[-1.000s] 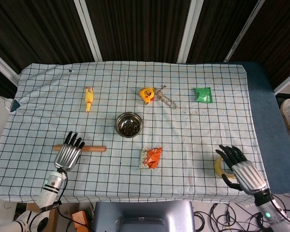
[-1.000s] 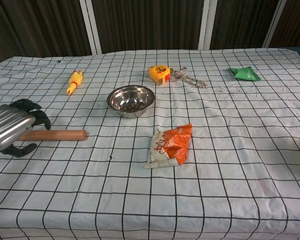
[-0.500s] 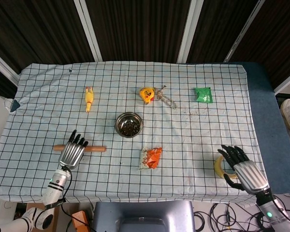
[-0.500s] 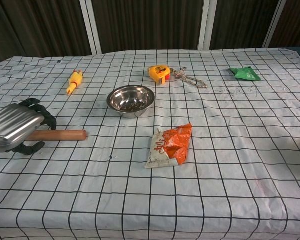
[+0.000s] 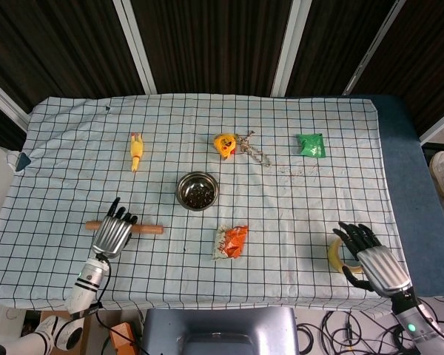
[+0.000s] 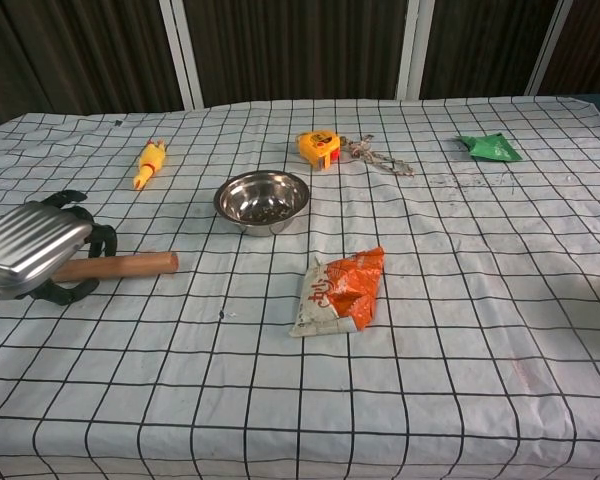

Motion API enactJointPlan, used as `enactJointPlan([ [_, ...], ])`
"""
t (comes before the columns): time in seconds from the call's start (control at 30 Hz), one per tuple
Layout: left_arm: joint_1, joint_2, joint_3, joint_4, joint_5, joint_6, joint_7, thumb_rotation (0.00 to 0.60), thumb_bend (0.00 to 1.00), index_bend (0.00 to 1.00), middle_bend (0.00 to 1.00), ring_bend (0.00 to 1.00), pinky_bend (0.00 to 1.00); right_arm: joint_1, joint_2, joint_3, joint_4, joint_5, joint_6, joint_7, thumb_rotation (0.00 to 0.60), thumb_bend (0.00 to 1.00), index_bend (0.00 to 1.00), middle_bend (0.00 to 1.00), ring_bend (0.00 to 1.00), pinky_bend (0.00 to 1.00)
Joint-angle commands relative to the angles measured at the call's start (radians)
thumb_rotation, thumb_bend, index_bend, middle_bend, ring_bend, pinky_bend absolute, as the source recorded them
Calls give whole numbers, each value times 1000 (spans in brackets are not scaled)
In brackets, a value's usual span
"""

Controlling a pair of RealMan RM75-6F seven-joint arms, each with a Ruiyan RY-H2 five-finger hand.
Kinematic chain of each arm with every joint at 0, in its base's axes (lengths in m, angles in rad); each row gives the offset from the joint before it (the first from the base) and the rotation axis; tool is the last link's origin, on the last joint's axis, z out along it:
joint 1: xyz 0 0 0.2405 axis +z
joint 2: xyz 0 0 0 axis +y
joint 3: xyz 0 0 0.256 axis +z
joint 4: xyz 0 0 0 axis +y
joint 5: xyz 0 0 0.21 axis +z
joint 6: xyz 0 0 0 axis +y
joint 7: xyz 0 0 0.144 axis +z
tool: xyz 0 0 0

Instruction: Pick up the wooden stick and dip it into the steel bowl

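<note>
The wooden stick (image 5: 146, 228) lies on the checked cloth at the front left, its free end pointing right toward the orange packet. My left hand (image 5: 112, 233) covers its left part. In the chest view the left hand (image 6: 35, 250) has its fingers curled over the stick (image 6: 130, 265) and the thumb under it, and the stick's free end is tilted slightly up. The steel bowl (image 5: 197, 191) stands mid-table, up and to the right of the stick, with dark bits inside. My right hand (image 5: 374, 262) hovers at the front right with fingers apart, holding nothing.
A yellow tape roll (image 5: 334, 254) lies beside the right hand. An orange packet (image 5: 231, 241) lies in front of the bowl. Further back are a rubber chicken (image 5: 136, 151), a yellow tape measure (image 5: 224, 143) with a chain (image 5: 255, 151), and a green packet (image 5: 310, 144).
The left hand has closed around the stick and shifted it a little to the right, its free end rising slightly. The right hand has barely moved.
</note>
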Motion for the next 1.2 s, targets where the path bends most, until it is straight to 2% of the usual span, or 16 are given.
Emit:
enactJointPlan([
  [0.03, 1, -6, -4, 34, 32, 58, -126, 600, 390, 639, 578, 319, 121, -1, -1, 2, 1, 1, -2, -1, 600, 379, 0, 0, 0, 0],
  [0.13, 7, -3, -28, 31, 29, 99, -297, 600, 412, 663, 593, 334, 126, -2, -1, 2, 0, 0, -2, -3, 600, 379, 0, 0, 0, 0],
  [0.3, 26, 1, -116, 25, -16, 182, -690, 600, 441, 667, 597, 325, 131, -5, -3, 5, 1, 2, -3, -6, 600, 379, 0, 0, 0, 0],
  [0.37, 37, 10, -150, -9, -50, 177, -872, 600, 441, 662, 592, 311, 130, -5, -5, 6, 0, 2, -5, -10, 600, 379, 0, 0, 0, 0],
  [0.47, 51, 25, -174, -34, -77, 161, -1056, 600, 439, 625, 555, 258, 102, -5, -7, 6, 0, 2, -9, -15, 600, 380, 0, 0, 0, 0],
  [0.67, 70, -16, -195, 63, -87, 195, -1240, 600, 441, 536, 454, 153, 29, -6, -8, 5, -3, -1, -15, -21, 600, 379, 0, 0, 0, 0],
  [0.9, 111, -57, -159, 193, -73, 207, -1354, 600, 474, 506, 422, 137, 20, -9, -1, 4, -3, -9, -7, -11, 600, 379, 0, 0, 0, 0],
  [1.2, 122, -53, -131, 200, -73, 130, -1452, 600, 470, 506, 422, 134, 19, -18, 4, -1, -3, -25, 7, -4, 600, 380, 0, 0, 0, 0],
])
